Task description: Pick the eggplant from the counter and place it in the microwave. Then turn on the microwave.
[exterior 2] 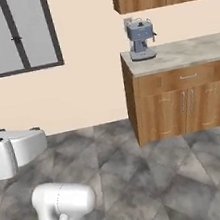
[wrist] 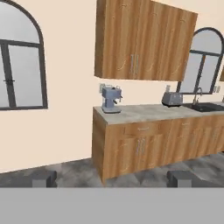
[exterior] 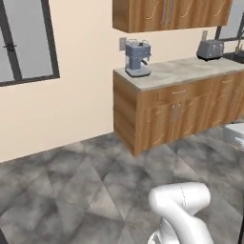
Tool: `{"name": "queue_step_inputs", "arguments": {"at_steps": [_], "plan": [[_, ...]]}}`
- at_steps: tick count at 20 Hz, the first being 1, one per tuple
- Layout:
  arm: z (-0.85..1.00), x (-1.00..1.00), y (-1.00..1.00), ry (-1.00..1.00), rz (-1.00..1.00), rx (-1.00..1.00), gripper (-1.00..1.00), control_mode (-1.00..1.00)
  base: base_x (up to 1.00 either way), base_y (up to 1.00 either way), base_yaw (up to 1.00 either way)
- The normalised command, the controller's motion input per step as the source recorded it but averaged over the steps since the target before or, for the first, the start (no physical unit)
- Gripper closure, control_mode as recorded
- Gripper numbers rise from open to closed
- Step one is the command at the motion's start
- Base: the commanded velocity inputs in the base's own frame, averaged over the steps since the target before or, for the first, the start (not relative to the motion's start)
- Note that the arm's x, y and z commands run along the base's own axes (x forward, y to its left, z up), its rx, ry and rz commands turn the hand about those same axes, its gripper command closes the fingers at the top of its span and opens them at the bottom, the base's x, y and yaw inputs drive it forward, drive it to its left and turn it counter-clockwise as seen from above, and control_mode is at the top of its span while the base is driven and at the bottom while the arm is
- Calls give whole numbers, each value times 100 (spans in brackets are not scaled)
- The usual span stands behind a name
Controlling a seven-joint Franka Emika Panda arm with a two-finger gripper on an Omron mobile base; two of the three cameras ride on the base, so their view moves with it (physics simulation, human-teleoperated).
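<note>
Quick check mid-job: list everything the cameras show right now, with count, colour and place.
counter: one, beige stone top on brown wooden cabinets, against the far wall.
coffee machine: one, grey-blue, at the counter's left end.
toaster: one, grey, further right on the counter.
sink: one, dark, with a tap, at the counter's right end.
wall cabinets: one block, brown wood, above the counter.
windows: two, dark-framed, arched, one left of the counter, one above the sink.
floor: grey marbled tiles.
arm: one, white, low in the base views.
pincer: one, dark tips, open, holding nothing.
</note>
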Motion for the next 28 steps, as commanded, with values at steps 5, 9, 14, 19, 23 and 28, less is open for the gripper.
{"name": "queue_step_inputs", "arguments": {"at_steps": [5,9,14,19,23,28], "plan": [[0,0,0,0,0,0,-100,100,2,-12,-59],[0,0,0,0,0,0,-100,100,1,-10,-58],[0,0,0,0,0,0,-100,100,0,-11,-59],[0,0,0,0,0,0,-100,100,0,-9,-59],[0,0,0,0,0,0,-100,100,1,-10,-58],[0,0,0,0,0,0,-100,100,3,-8,-56]]}}
